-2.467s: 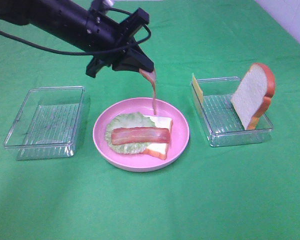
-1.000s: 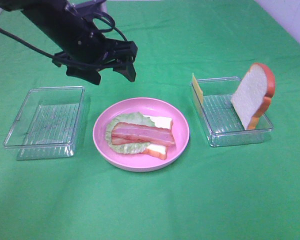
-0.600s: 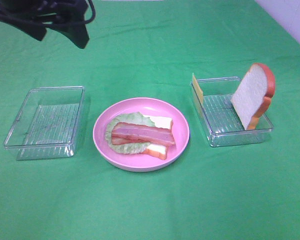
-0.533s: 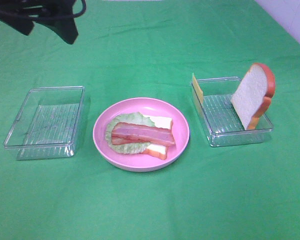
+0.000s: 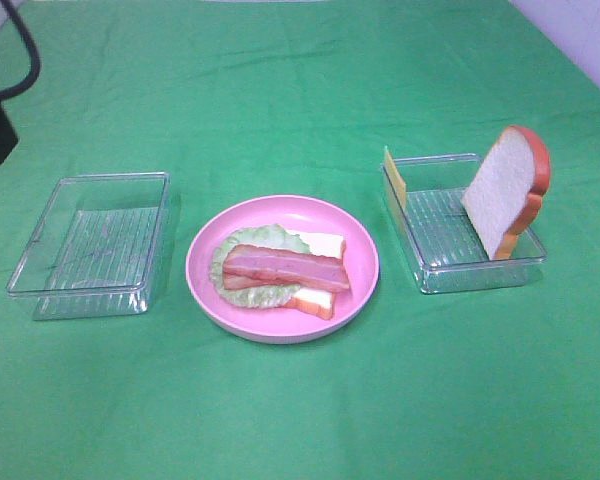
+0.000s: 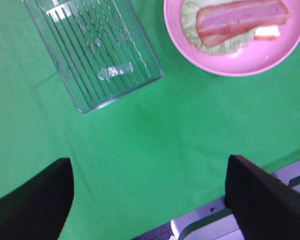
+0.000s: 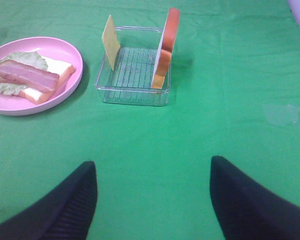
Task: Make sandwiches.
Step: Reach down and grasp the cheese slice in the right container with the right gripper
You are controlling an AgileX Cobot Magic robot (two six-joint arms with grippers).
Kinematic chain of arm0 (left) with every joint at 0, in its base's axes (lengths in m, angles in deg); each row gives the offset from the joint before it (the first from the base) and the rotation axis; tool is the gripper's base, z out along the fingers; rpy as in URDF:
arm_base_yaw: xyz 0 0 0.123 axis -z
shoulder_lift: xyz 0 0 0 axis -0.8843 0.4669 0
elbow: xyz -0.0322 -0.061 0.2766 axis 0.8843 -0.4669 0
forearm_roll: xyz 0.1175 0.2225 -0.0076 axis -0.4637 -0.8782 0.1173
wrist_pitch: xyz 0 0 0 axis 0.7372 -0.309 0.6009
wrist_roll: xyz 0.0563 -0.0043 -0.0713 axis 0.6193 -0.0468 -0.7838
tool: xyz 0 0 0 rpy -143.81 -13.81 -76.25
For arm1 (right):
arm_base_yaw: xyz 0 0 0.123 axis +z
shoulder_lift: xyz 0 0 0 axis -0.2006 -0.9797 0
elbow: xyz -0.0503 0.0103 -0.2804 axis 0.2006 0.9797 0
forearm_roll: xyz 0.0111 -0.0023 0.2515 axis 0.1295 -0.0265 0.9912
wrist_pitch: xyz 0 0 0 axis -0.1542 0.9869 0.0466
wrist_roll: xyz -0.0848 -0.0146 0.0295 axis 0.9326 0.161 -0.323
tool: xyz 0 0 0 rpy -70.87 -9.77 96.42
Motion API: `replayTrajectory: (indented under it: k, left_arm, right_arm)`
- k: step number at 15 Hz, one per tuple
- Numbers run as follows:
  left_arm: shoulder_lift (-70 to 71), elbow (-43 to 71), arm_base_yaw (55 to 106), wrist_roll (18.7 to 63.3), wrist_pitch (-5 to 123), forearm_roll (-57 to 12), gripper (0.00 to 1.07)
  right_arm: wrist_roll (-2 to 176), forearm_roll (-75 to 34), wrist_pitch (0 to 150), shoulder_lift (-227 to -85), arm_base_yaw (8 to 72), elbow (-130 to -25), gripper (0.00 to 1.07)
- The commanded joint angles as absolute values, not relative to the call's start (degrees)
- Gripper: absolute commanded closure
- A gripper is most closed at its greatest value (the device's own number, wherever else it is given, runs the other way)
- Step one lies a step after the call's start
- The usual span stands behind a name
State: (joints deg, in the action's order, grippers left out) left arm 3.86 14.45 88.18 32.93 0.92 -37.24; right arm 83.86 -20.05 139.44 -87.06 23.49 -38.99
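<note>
Our left gripper (image 6: pixel 149 161) and right gripper (image 7: pixel 152 162) hung spread and empty. The cheese (image 7: pixel 110 41) was next, we judged: pinch its upright edge, then lay it flat across the bacon (image 7: pixel 27 74).

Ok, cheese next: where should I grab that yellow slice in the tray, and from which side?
Pinch the top edge of the cheese slice, coming down from above with the open right gripper, jaws across its flat faces. It stands on edge against the wall of the tray nearest the pink plate, its upper part above the rim; lower down the wall blocks one face.
</note>
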Motion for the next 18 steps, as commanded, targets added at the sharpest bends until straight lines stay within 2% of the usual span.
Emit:
replayTrajectory:
  k: [1,3,5,11,12,15,18]
  left_arm:
    - [-2.61,7.11,88.41,33.22,0.63,-37.24,0.27]
    - [-8.4,2.07,88.41,33.73,0.74,-37.24,0.27]
    - [-14.65,-2.97,88.41,36.08,1.32,-37.24,0.27]
    - [-34.53,-16.95,88.41,36.08,9.8,-37.24,0.27]
    - [-42.09,-21.82,88.41,37.23,9.91,-37.64,0.27]
    - [-50.17,-26.92,88.41,38.78,8.94,-38.04,0.27]
    - [-59.97,-27.61,88.41,38.6,10.03,-37.64,0.27]
  right_arm:
    - [83.52,-20.62,138.81,-86.43,23.09,-38.76,0.45]
    - [83.52,-20.62,138.81,-86.43,23.09,-38.76,0.45]
    - [83.52,-20.62,138.81,-86.43,23.09,-38.76,0.45]
    - [83.52,-21.31,138.81,-87.23,23.15,-38.76,0.45]
    - [83.52,-21.37,137.95,-89.12,23.15,-39.51,0.45]
    - [81.86,-21.37,133.94,-94.51,23.15,-40.48,0.45]
    - [78.19,-18.9,125.12,-105.28,23.15,-40.48,0.45]
